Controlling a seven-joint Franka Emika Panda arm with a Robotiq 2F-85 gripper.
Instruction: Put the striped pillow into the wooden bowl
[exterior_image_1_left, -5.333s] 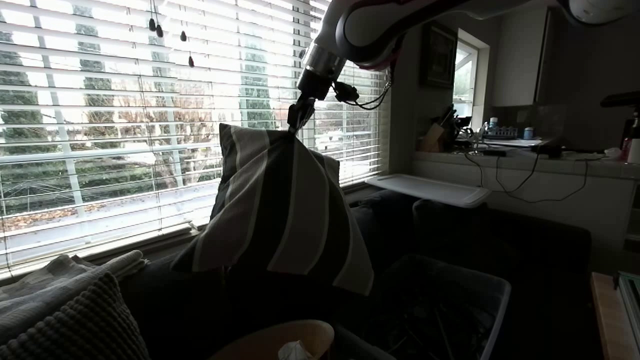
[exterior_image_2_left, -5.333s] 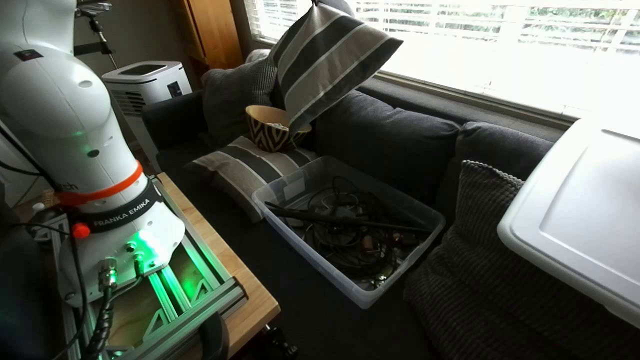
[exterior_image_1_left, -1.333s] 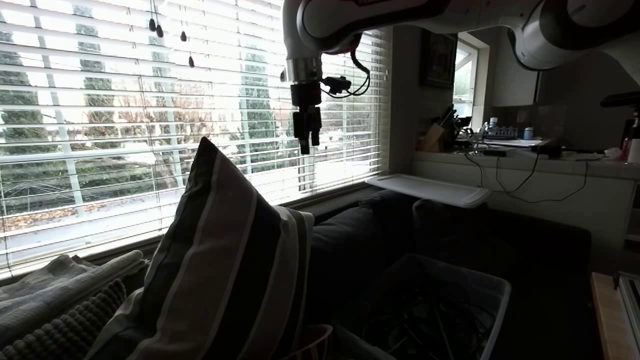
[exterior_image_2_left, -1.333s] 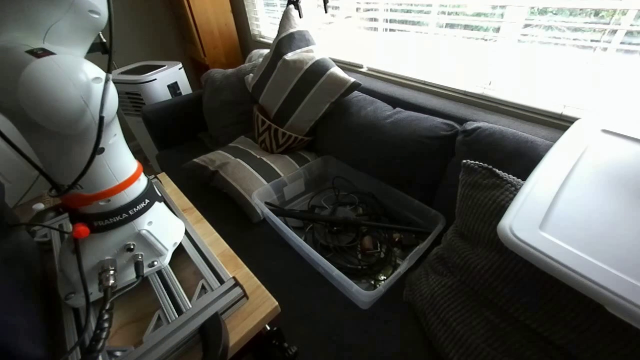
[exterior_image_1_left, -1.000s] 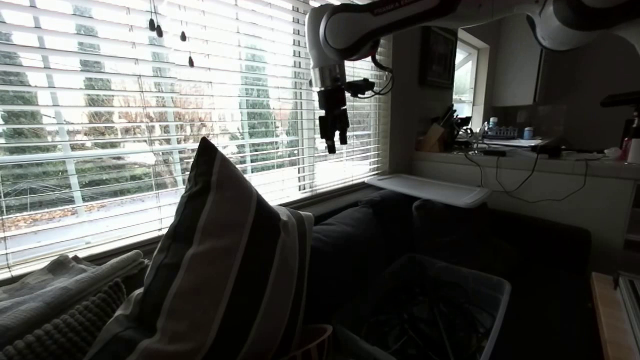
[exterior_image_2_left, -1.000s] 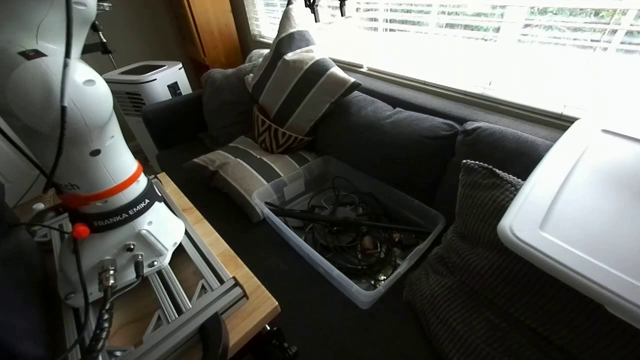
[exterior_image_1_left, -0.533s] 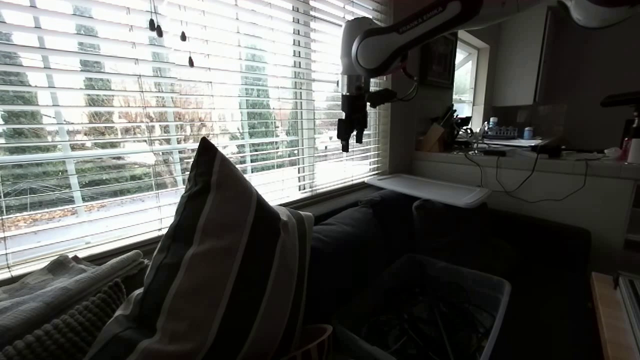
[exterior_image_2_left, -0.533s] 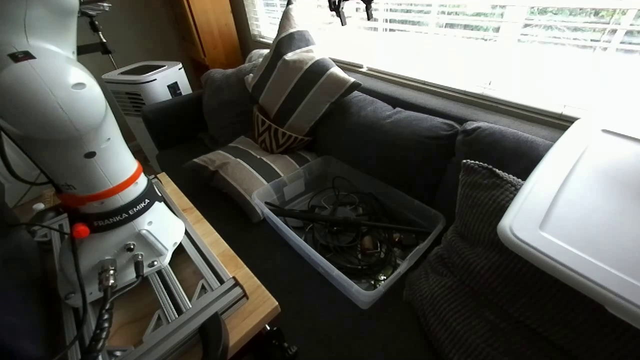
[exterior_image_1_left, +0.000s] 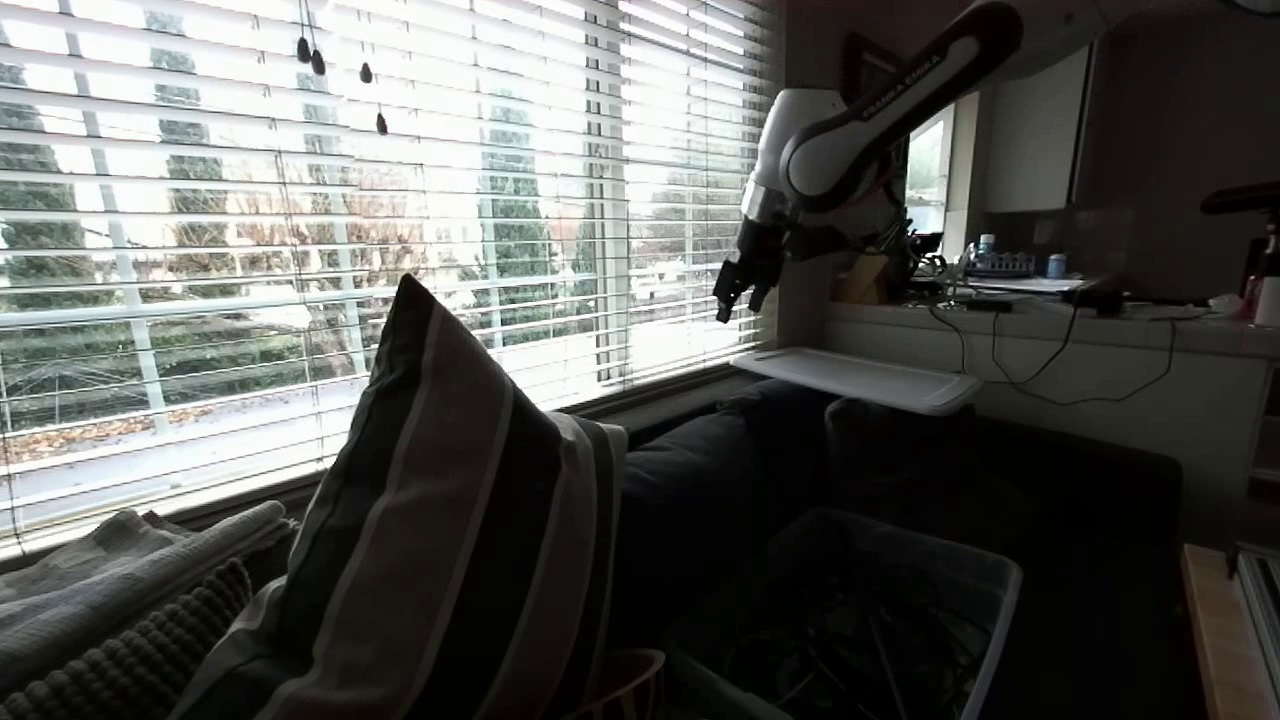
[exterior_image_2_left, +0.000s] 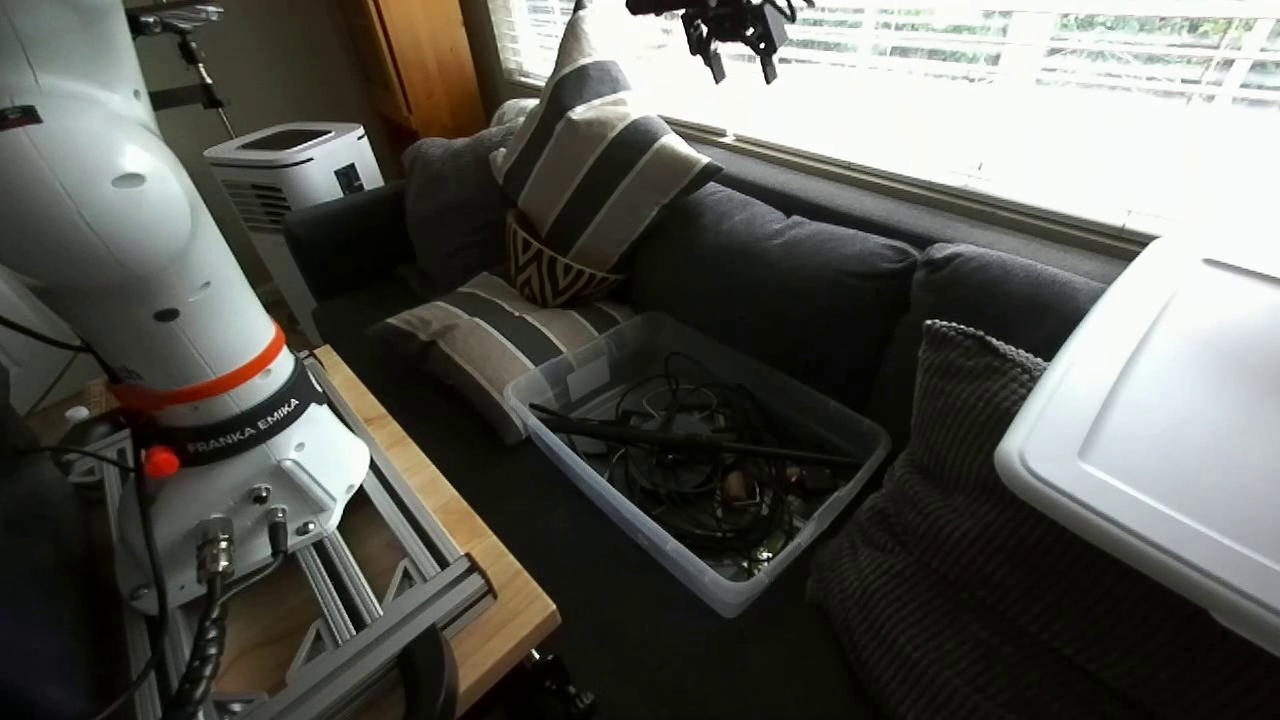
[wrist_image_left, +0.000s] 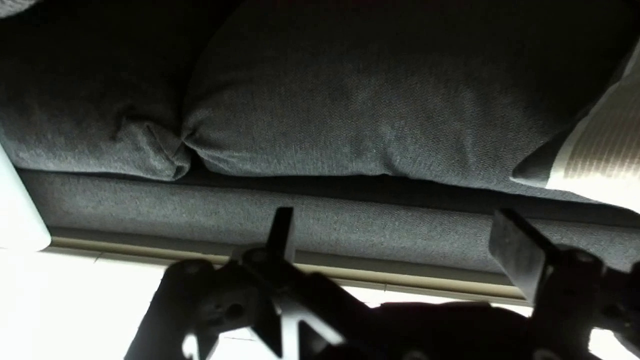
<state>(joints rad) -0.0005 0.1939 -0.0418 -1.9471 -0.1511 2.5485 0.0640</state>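
Note:
The striped pillow stands on its end, tilted, with its lower part inside the wooden bowl and its peak pointing up. In another exterior view the pillow hides most of the bowl. My gripper hangs in the air away from the pillow, near the window, in both exterior views. From the wrist, the gripper is open, its fingers wide apart with nothing between them. One corner of the pillow shows at the right edge there.
Another striped cushion lies flat under the bowl. A clear tub of cables sits on the sofa beside it. A ribbed cushion and a white lid are at the right. Blinds cover the window.
Some seconds ago the pillow hung from my gripper above the bowl; it has been let go into it. Over the last second the open gripper has moved farther from the still pillow and tilted.

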